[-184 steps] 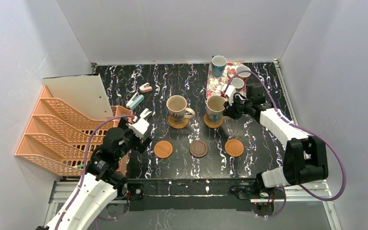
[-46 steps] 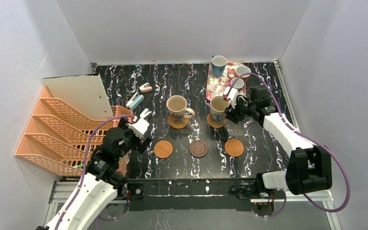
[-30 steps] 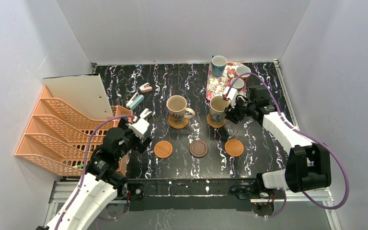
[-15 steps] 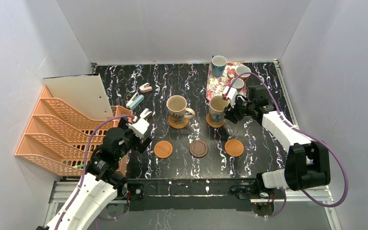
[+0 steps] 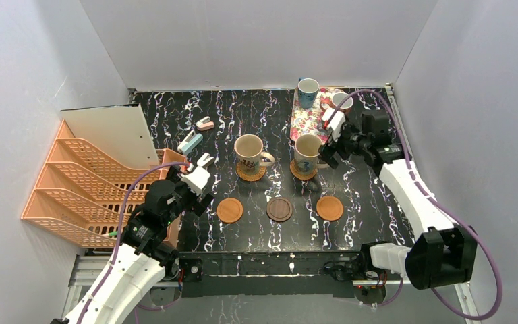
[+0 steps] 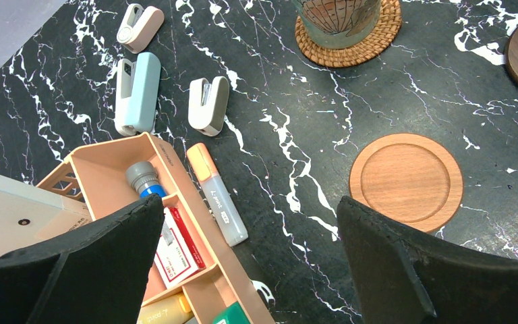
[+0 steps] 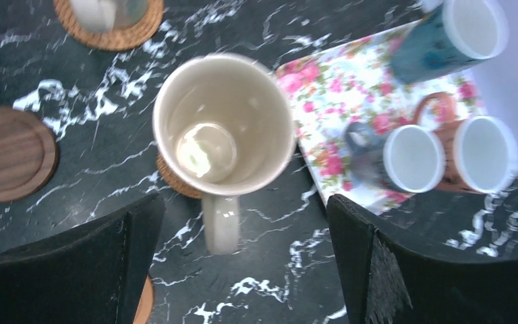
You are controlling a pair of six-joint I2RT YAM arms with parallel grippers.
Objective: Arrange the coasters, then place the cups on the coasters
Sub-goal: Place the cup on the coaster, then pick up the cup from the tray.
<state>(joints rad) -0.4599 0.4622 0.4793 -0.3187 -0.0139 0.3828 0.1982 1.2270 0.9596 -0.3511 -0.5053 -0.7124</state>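
From above we see the left beige cup (image 5: 248, 148) and the right beige cup (image 5: 305, 148), each on a woven coaster (image 5: 251, 174) mid-tabletop (image 5: 243, 108). Three bare coasters (image 5: 279, 209) lie in a near row, and smaller cups (image 5: 307, 88) stand on the floral tray (image 5: 302, 116) at far right. The right tool (image 5: 329, 140) hangs spread just right of the right beige cup, gripping nothing. The left tool (image 5: 201, 170) is spread too.

At the left wrist, the tool's fingers (image 6: 405, 270) stand wide above the edge of an organizer.

At the right wrist, the fingers gape on either side of the right beige cup (image 7: 224, 125), not touching it.
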